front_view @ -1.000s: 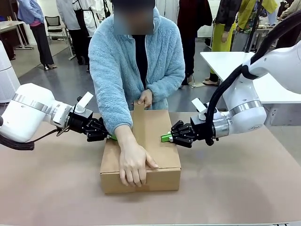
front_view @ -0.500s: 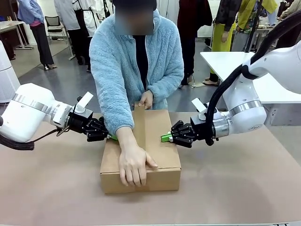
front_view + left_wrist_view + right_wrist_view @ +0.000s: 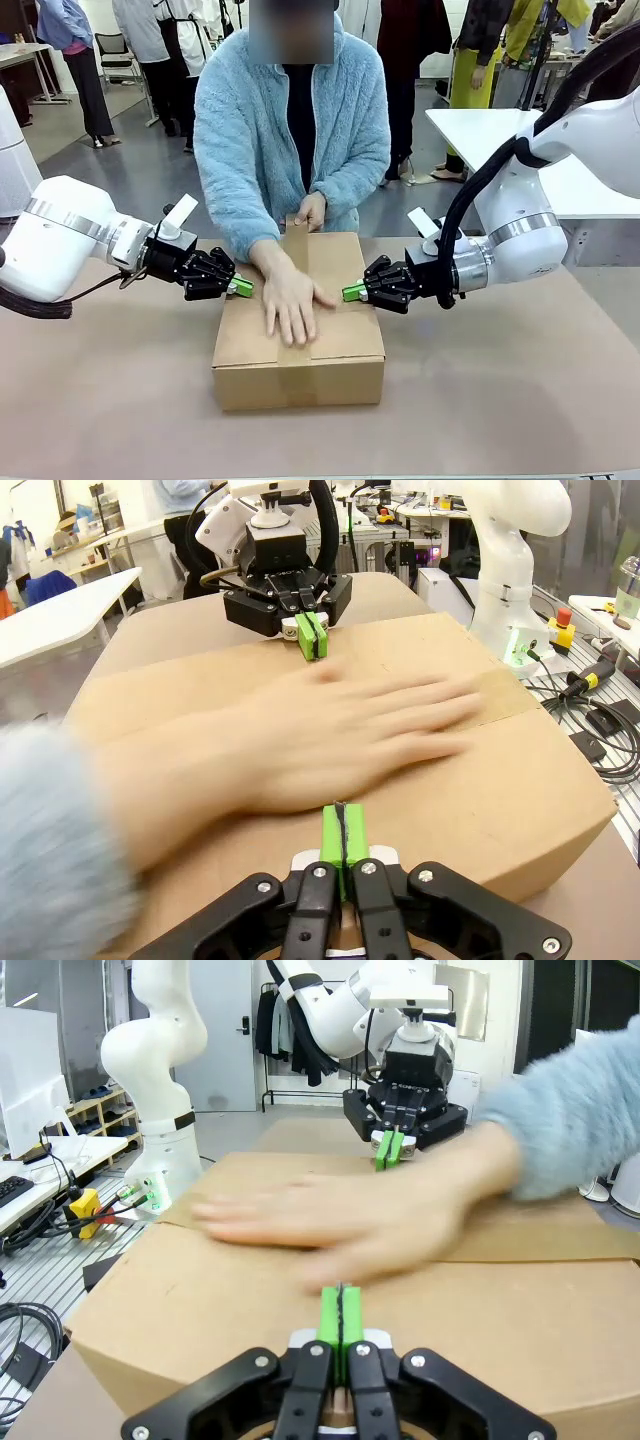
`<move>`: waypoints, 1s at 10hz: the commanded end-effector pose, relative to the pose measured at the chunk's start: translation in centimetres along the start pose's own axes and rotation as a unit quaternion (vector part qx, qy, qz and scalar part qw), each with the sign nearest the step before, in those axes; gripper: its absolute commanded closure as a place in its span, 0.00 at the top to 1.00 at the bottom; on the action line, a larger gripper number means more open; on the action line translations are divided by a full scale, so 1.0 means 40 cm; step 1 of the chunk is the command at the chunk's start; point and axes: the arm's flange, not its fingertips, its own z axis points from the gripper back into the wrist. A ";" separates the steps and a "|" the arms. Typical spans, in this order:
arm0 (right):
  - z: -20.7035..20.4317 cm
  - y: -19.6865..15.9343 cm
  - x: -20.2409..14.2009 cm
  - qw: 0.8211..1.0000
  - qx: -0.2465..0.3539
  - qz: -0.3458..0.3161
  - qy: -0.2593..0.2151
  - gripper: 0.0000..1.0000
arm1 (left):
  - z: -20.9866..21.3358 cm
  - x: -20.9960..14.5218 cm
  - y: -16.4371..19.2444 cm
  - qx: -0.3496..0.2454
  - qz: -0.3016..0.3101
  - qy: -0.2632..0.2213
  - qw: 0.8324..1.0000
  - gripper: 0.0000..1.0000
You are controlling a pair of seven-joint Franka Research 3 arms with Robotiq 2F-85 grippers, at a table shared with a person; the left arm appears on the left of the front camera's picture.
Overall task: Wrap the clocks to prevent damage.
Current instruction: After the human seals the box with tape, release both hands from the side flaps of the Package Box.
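A robotics lab, plainly: a brown tabletop [image 3: 560, 400] flanked by white robot arms, another white arm [image 3: 160, 1070] standing at ten o'clock in the right wrist view, cables [image 3: 610, 730] and an emergency-stop button [image 3: 563, 620] at three o'clock in the left wrist view, white worktables [image 3: 480, 130] and people standing behind.

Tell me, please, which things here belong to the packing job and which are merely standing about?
In the job:
- cardboard box
- tape strip along its top
- person's hand flat on the tape
- left pincer, shut, at the box
- right pincer, shut, at the box

Standing about:
- white side table
- office chair
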 end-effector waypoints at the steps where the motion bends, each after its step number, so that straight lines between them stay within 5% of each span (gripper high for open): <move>1: -0.001 0.001 -0.005 1.000 -0.001 -0.001 0.004 0.01 | -0.004 -0.004 0.000 0.001 0.000 0.003 1.000 0.00; 10: -0.001 0.001 -0.005 1.000 -0.001 -0.001 0.004 0.01 | -0.004 -0.004 0.000 0.001 0.000 0.003 1.000 0.00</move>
